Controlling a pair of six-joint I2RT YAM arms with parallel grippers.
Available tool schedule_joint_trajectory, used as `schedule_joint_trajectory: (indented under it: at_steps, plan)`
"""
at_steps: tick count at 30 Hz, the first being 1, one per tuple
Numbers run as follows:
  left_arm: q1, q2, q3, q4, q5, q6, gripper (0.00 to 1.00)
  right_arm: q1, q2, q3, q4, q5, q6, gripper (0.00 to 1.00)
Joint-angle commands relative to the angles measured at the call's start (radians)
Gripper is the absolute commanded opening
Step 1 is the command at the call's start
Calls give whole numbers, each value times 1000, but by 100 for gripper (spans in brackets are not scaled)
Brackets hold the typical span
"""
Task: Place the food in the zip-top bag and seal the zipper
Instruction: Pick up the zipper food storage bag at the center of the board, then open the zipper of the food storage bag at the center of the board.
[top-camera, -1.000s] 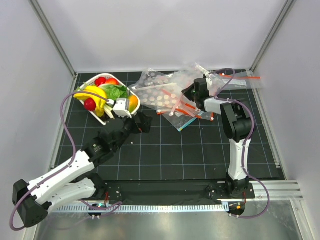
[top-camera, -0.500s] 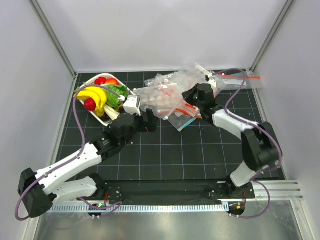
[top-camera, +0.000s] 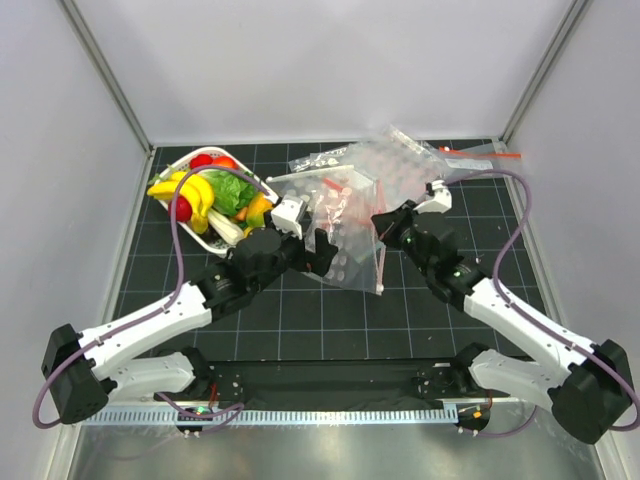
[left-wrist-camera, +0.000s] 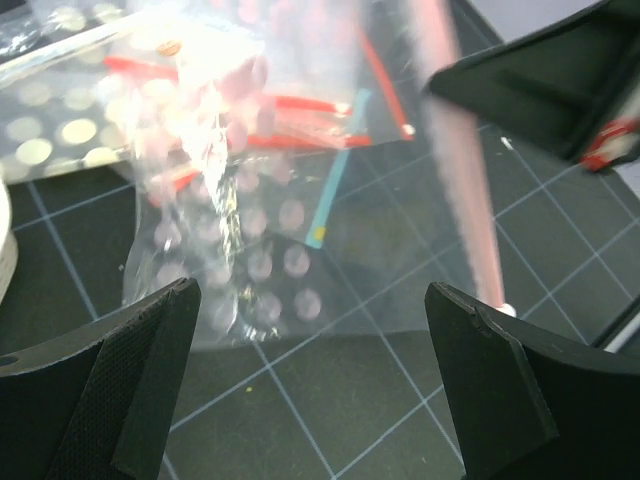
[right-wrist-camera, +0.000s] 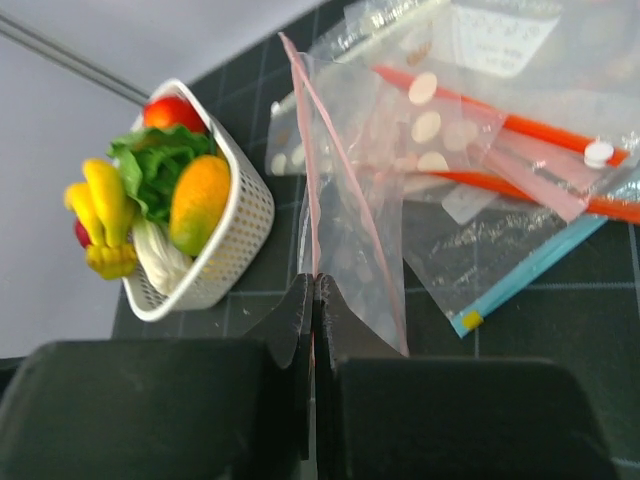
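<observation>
right hand (right-wrist-camera: 313, 288) is pinched tight on the edge of the zip-top bag (right-wrist-camera: 350, 190), holding it up off the surface (right-wrist-camera: 560, 340). left hand (left-wrist-camera: 315, 335) gapes wide beside it, holding nothing. food (right-wrist-camera: 150, 195) sits in the white basket (right-wrist-camera: 240, 245)

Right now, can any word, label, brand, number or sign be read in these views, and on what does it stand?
No text can be read in any view.
On the dotted bag pinched in the right gripper: only pale dots, no print.
On the pale panel of a bag at the back, right wrist view: possibly print, too blurred to read.
On the white basket: no label shows.
</observation>
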Motion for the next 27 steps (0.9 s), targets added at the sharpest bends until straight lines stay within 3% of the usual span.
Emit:
schedule_joint_trajectory:
  at_steps: [1,10,13,22,27]
  plan:
    - [-12,-21,-13,133,85,54,100,30,38,-2,-31,27,3,1]
    - [-56,52,-61,262,107,55,100,97,16,-34,24,35,38,1]
    - [-64,94,-90,351,101,47,96,102,12,-43,40,19,58,1]
    - [-78,167,-85,400,75,73,79,114,-10,-66,64,4,95,1]
    - [-108,200,-75,431,50,105,77,126,-14,-72,72,4,107,1]
